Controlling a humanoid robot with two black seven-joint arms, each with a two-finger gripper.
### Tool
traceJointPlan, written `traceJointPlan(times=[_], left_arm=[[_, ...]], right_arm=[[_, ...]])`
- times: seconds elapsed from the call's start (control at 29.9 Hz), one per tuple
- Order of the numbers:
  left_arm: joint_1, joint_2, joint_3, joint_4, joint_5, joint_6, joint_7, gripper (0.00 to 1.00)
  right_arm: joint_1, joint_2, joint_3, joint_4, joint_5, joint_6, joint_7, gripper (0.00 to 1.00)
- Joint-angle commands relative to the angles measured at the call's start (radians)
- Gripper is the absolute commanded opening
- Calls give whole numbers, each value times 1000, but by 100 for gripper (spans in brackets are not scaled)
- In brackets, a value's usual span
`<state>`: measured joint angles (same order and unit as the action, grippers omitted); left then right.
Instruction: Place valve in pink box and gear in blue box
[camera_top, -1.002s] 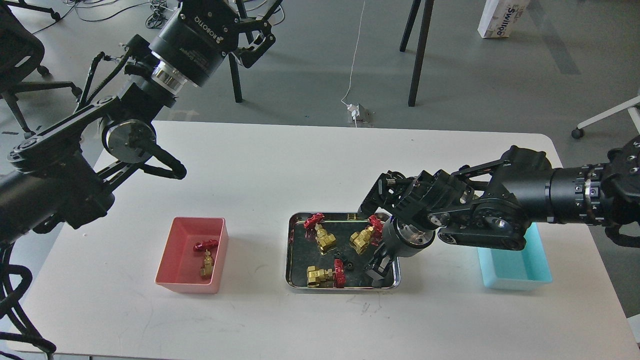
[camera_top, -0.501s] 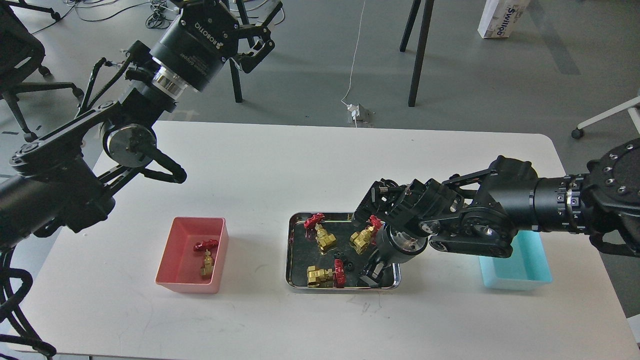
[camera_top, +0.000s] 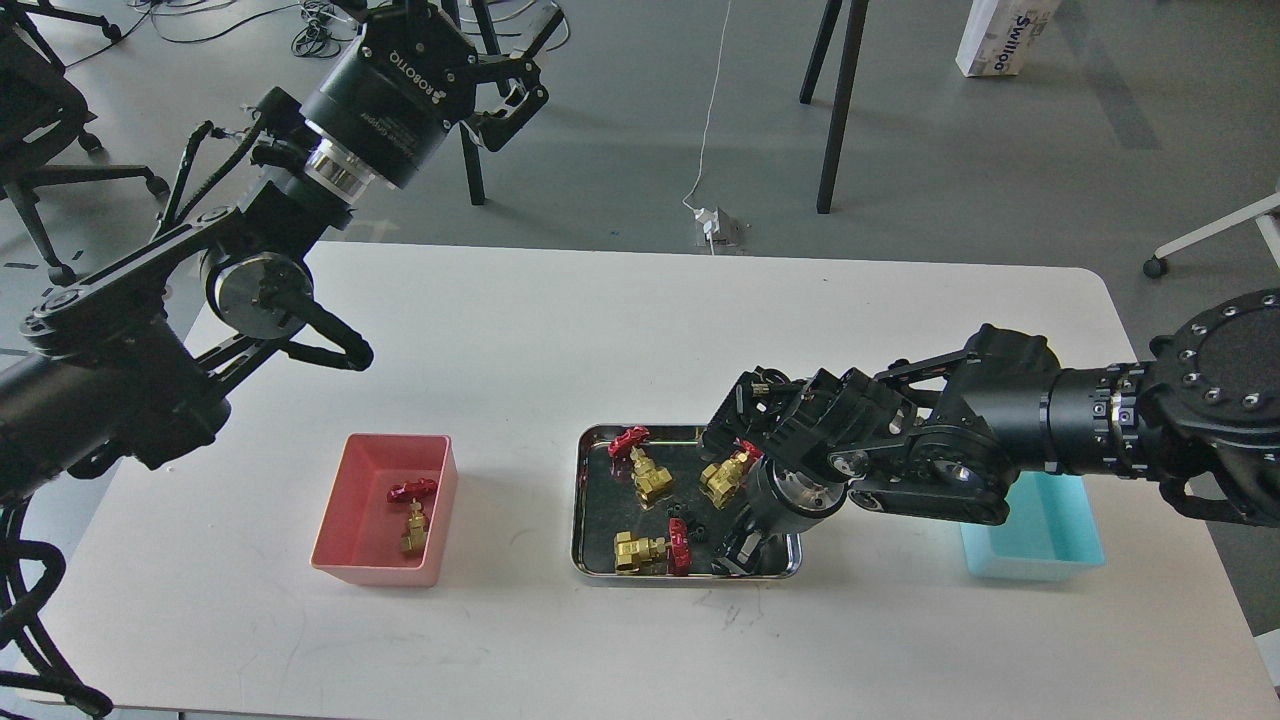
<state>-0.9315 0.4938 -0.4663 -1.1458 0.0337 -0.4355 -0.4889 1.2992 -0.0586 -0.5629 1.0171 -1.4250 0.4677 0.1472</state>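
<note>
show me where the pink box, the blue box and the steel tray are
pink box (camera_top: 352, 515): head view, on its bare inner floor left of the valve.
blue box (camera_top: 1040, 525): head view, on its visible inner floor.
steel tray (camera_top: 577, 500): head view, on its left rim.

The right arm slid further left over the steel tray (camera_top: 590, 500), and the right gripper (camera_top: 738, 553) sank from the tray's right side toward its front right corner, closer to the black gears (camera_top: 688, 527). More of the blue box (camera_top: 1040, 545) came into view. The left gripper (camera_top: 505, 85) drifted slightly.
</note>
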Motion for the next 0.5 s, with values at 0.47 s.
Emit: traceJointPlan(times=[0.47], left_arm=[[5,-1,0,1,0,0,0,99]], right_arm=[[-28,3,0,-31,0,-34,0,43]])
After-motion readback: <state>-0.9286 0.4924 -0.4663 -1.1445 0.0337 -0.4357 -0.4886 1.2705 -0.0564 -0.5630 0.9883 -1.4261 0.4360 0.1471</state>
